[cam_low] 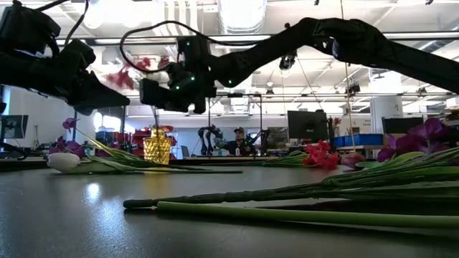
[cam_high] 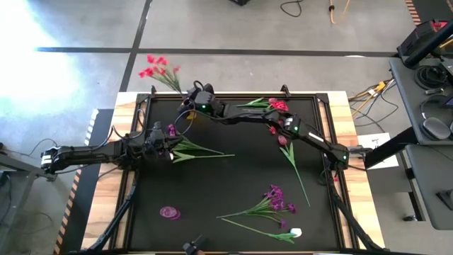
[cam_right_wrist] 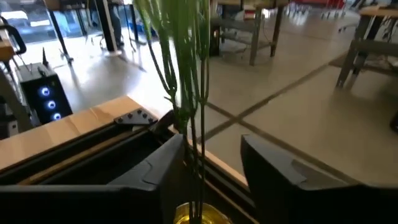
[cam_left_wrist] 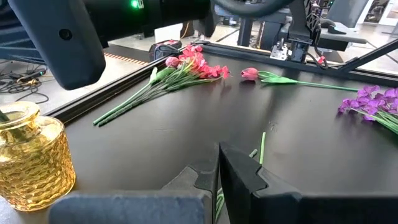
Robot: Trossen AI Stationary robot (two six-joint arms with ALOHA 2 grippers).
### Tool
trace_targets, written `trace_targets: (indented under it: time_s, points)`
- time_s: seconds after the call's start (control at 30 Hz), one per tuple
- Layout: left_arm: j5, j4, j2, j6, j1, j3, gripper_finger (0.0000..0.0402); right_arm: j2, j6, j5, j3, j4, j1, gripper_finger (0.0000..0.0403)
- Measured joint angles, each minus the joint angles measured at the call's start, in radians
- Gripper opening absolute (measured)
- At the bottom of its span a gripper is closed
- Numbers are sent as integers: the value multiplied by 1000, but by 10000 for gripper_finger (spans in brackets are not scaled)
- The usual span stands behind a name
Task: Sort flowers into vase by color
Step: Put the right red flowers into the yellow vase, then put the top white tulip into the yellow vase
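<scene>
Two dark jointed arms, looping black cables, green indicator lights, blocky black tool fingers (cam_left_wrist: 245, 180)

A gold glass vase (cam_left_wrist: 28, 158) stands apart from red-pink flowers (cam_left_wrist: 186, 65) lying on the black table (cam_left_wrist: 186, 130).

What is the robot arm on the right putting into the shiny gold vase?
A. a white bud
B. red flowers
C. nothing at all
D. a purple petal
B: the right gripper is open around green stems whose red flowers stick out past the table's far edge, and the right wrist view shows the stems going down into the gold vase.
</scene>
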Motion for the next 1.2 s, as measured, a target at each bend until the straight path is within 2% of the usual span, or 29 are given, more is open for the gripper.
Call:
trace_targets:
  time_s: [0.2,0.57,0.83,1.03,1.2]
  points:
    - [0,0,0,0,0,0,0,-8,5,0,70,-157,3,195]
    - [0,0,1,0,0,0,0,-116,-10,1,67,-393,32,199]
    - [0,0,4,0,0,0,0,-177,67,9,67,-797,59,199]
    - [0,0,5,0,0,0,0,-179,123,28,63,-1020,77,199]
    - [0,0,5,0,0,0,0,-180,125,-11,60,-1220,96,197]
